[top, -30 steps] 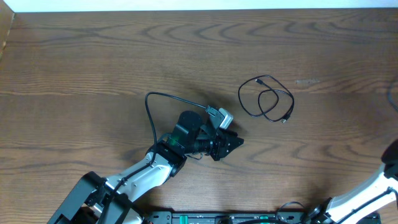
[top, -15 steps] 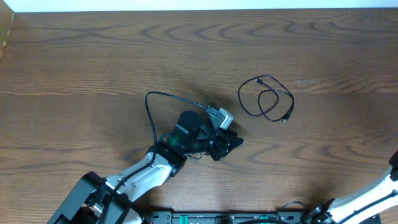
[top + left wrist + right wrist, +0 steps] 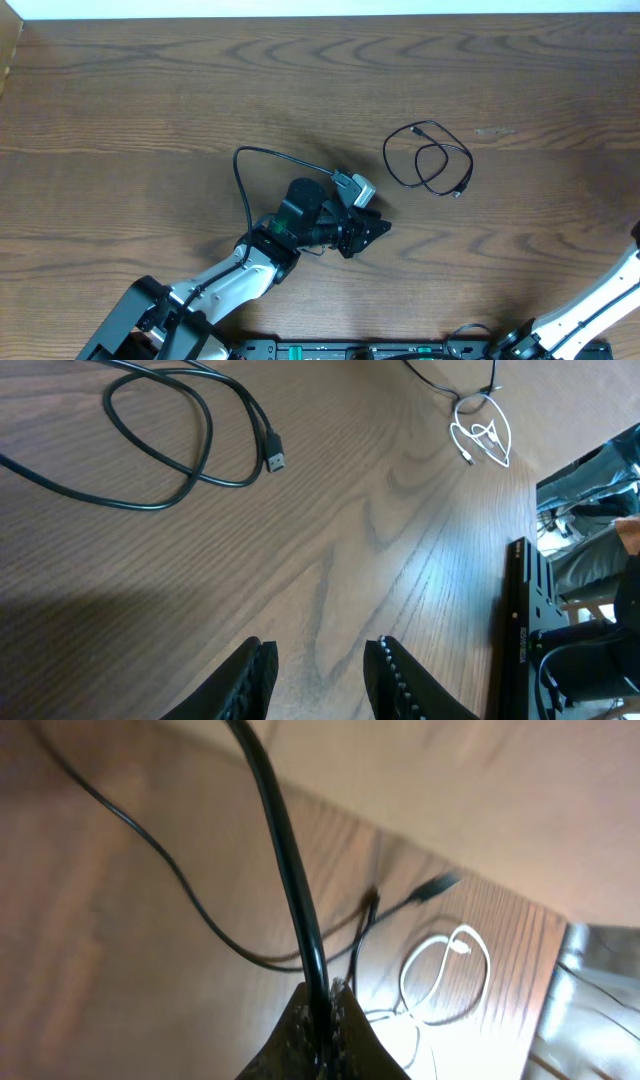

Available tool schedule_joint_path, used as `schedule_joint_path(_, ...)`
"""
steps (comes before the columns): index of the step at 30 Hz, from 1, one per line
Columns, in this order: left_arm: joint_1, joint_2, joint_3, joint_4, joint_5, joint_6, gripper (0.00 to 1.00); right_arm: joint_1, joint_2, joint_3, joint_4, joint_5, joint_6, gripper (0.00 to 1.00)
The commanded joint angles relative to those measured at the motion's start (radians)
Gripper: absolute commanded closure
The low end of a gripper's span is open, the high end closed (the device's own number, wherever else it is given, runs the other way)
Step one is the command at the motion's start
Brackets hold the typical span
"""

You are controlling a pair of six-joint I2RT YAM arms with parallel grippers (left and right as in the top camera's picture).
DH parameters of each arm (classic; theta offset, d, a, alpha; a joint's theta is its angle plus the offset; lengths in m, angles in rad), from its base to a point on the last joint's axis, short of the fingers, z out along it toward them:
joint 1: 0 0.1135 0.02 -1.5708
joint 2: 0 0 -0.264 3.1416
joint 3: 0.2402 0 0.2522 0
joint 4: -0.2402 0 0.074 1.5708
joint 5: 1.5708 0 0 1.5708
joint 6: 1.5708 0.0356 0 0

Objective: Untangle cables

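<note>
Your looped black cable (image 3: 428, 160) is lying flat on the table (image 3: 150, 100), a bit right of center. The white cable (image 3: 482, 435) is a small coil well apart from it; on the left wrist cam it's past the loop. Your left gripper (image 3: 375, 228) sits near the black loop, jaws apart with nothing between them. Your right gripper (image 3: 325, 1020) is pinched tight on a black cord (image 3: 290, 870) running up from its tips.
</note>
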Motion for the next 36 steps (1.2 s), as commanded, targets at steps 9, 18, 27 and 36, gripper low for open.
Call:
schedule_joint_path(9,-0.002,0.004,0.011,0.002,-0.023,0.017,0.66,-0.034,0.180,0.005,-0.066,0.044,0.065,0.86)
schedule_joint_path(18,-0.002,0.004,0.011,0.002,-0.023,0.017,0.66,-0.028,0.180,0.005,-0.069,-0.031,0.056,0.03)
schedule_joint_path(27,-0.002,0.004,0.011,0.002,-0.023,0.017,0.66,0.020,0.140,0.005,-0.064,-0.084,0.039,0.01)
schedule_joint_path(36,-0.003,0.004,0.011,0.002,-0.022,0.013,0.66,0.057,-0.051,0.005,-0.055,-0.067,0.068,0.01)
